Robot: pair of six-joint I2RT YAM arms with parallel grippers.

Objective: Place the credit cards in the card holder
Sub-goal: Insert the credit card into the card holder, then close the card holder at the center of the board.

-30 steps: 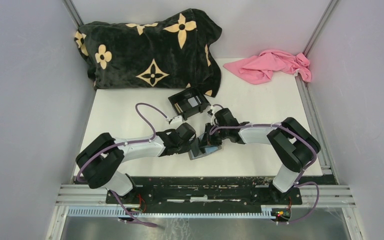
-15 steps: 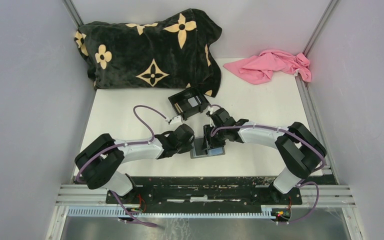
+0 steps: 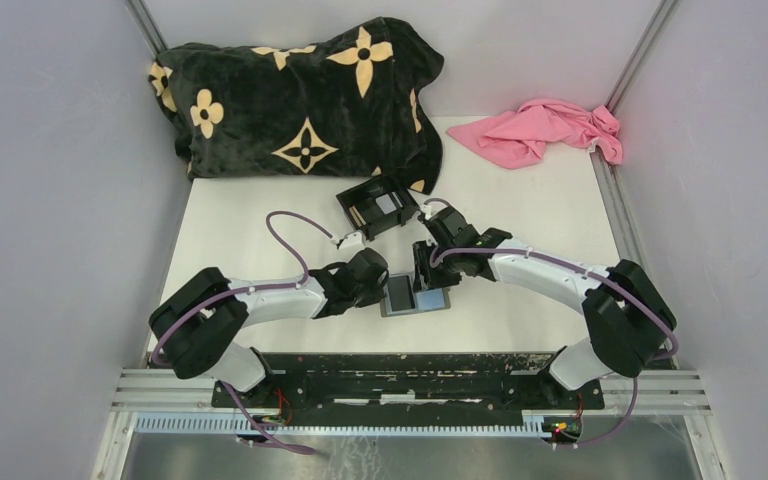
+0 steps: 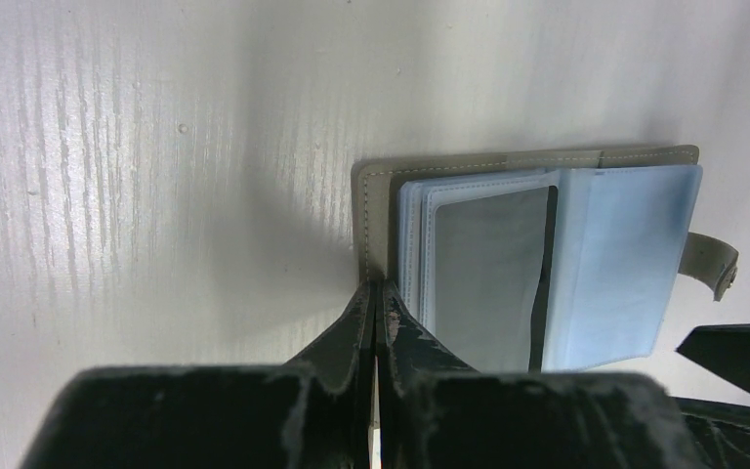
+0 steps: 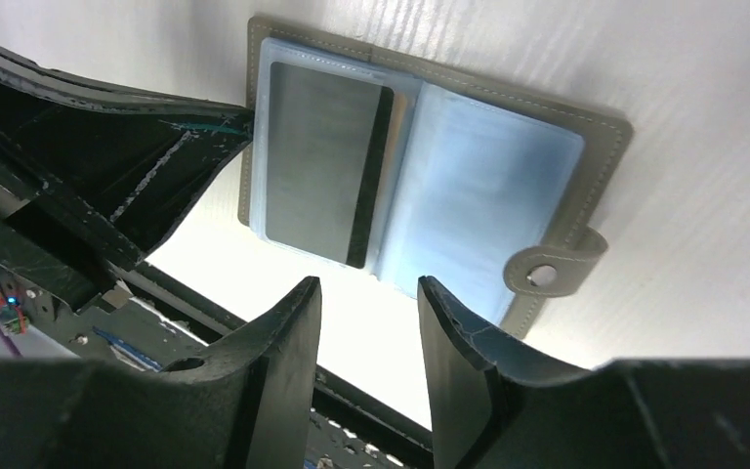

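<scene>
The grey card holder (image 3: pixel 438 299) lies open and flat near the table's front edge, clasp tab (image 5: pixel 557 269) to one side. A silvery credit card with a black stripe (image 5: pixel 317 161) sits in its left clear sleeve (image 4: pixel 488 264). My left gripper (image 4: pixel 379 285) is shut, its tips against the card holder's left cover edge (image 4: pixel 371 205). My right gripper (image 5: pixel 366 293) hangs open just above the card holder, nothing between its fingers. More credit cards, one silvery (image 3: pixel 388 203), lie in the black box (image 3: pixel 352 202) behind.
A black blanket with tan flowers (image 3: pixel 300 95) covers the back left. A pink cloth (image 3: pixel 545 130) lies at the back right. The black mounting rail (image 3: pixel 410 365) runs along the near table edge, close to the card holder.
My right gripper has opened, let go of the silvery card and drawn back a little. The card holder, tilted before, now lies flat and square. The left gripper stayed shut at its edge.
</scene>
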